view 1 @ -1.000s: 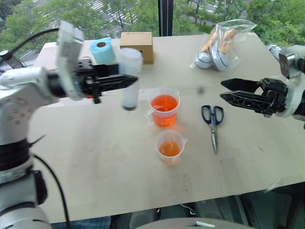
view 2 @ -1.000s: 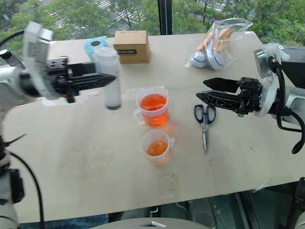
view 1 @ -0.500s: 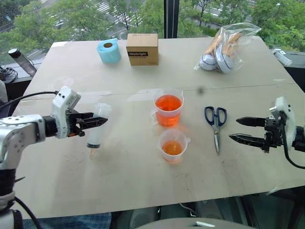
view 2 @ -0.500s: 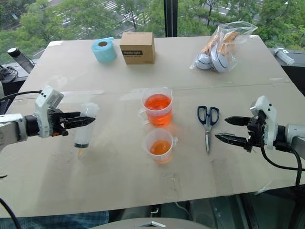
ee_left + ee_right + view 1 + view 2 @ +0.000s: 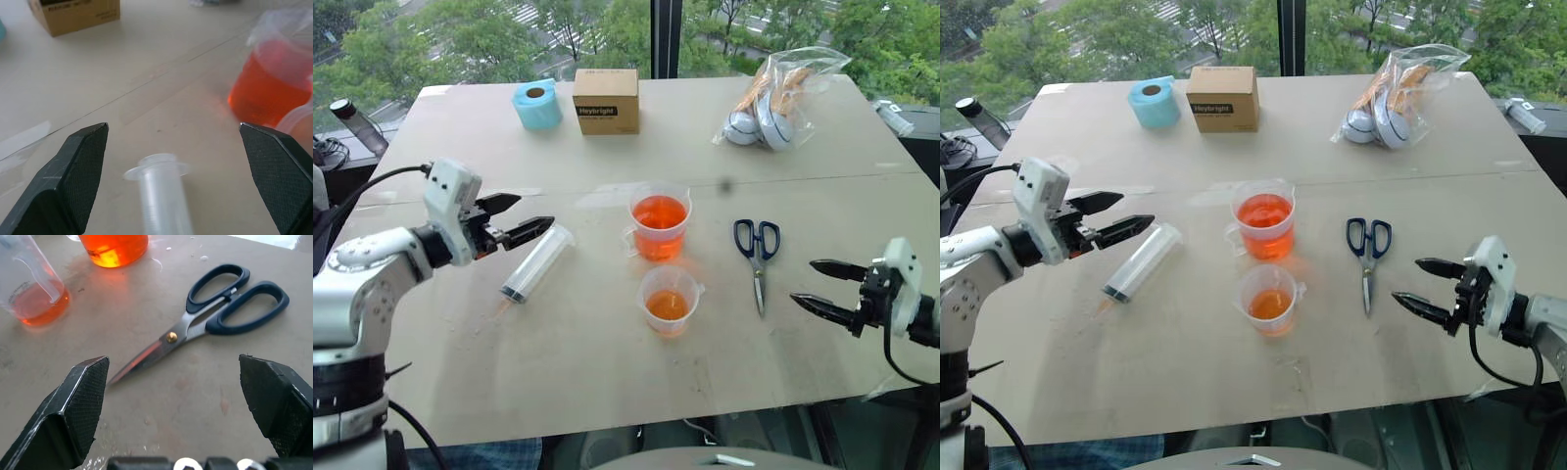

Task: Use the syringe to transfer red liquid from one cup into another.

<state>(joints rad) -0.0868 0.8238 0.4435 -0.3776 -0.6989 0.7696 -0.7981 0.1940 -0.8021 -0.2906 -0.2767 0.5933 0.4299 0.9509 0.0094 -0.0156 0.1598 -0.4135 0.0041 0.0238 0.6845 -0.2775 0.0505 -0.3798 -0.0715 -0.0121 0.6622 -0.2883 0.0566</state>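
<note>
With both cups holding red liquid (image 5: pixel 659 212), the syringe (image 5: pixel 536 263) is lying released beside the left gripper (image 5: pixel 515 217), both grippers' jaws gaping empty, the right gripper (image 5: pixel 824 288) idling near the scissors (image 5: pixel 756 251).

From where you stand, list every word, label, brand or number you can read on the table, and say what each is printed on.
"Heybright", as best it reads: dark label on the front of the cardboard box at the far side of the table.
A smaller line under that word: too small to read.
Measuring marks on the larger cup, the smaller cup and the syringe: none legible.
Blue roll, scissors, plastic bag: no readable text.
</note>
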